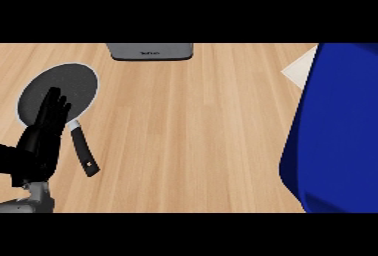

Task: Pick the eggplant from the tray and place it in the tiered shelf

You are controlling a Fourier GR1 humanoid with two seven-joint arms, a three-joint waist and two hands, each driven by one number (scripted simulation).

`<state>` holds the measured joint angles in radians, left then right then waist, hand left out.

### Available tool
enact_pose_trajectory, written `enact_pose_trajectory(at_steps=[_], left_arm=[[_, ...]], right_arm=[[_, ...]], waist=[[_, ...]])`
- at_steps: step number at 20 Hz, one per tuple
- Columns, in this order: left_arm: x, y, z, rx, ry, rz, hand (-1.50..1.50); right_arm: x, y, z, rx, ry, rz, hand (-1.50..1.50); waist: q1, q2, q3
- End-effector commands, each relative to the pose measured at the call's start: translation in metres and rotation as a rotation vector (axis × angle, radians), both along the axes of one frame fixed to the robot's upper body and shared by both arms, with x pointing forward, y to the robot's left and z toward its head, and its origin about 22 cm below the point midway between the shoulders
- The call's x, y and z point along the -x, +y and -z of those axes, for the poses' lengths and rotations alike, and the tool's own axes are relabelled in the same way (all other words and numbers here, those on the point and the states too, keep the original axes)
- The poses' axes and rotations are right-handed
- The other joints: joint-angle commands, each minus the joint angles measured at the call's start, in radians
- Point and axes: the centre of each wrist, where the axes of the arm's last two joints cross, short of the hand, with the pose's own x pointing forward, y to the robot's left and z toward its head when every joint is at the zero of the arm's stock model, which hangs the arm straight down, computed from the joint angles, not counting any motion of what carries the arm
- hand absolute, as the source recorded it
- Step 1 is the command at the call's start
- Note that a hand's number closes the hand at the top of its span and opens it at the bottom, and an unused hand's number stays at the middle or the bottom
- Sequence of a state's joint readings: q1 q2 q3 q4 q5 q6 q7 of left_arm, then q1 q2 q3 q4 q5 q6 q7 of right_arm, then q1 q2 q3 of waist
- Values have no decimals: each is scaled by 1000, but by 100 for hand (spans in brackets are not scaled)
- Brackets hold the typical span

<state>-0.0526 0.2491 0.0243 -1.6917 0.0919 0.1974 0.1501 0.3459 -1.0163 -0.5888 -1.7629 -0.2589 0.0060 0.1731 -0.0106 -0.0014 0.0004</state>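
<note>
While the left robot hand (43, 131) rested with fingers straight over a frying pan (63, 87) on the worktop (184, 135), a large blue shape (336, 130) filled the right side — no eggplant or right robot hand could be made out.

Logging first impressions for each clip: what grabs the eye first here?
A large blue shape fills the right side, hiding whatever lies there. At left, the open left hand rests, fingers up, over a dark frying pan with a black handle. A grey appliance sits at the top edge.
</note>
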Motion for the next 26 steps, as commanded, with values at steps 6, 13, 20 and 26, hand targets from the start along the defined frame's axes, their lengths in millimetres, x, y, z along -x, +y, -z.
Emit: enact_pose_trajectory(at_steps=[6,13,20,26], left_arm=[[-10,-20,-5,4,0,30,0],[-11,7,-6,-17,-22,7,0],[-23,-19,6,13,-7,23,0],[-3,-24,3,-9,-5,15,0]], right_arm=[[-44,-14,46,-14,-61,7,150],[-73,-27,55,3,-77,-17,150],[-118,-37,66,-167,-64,57,-150],[-129,-43,78,-173,-35,-12,-150]], waist=[[18,4,0],[16,2,0],[28,7,0],[24,4,0]])
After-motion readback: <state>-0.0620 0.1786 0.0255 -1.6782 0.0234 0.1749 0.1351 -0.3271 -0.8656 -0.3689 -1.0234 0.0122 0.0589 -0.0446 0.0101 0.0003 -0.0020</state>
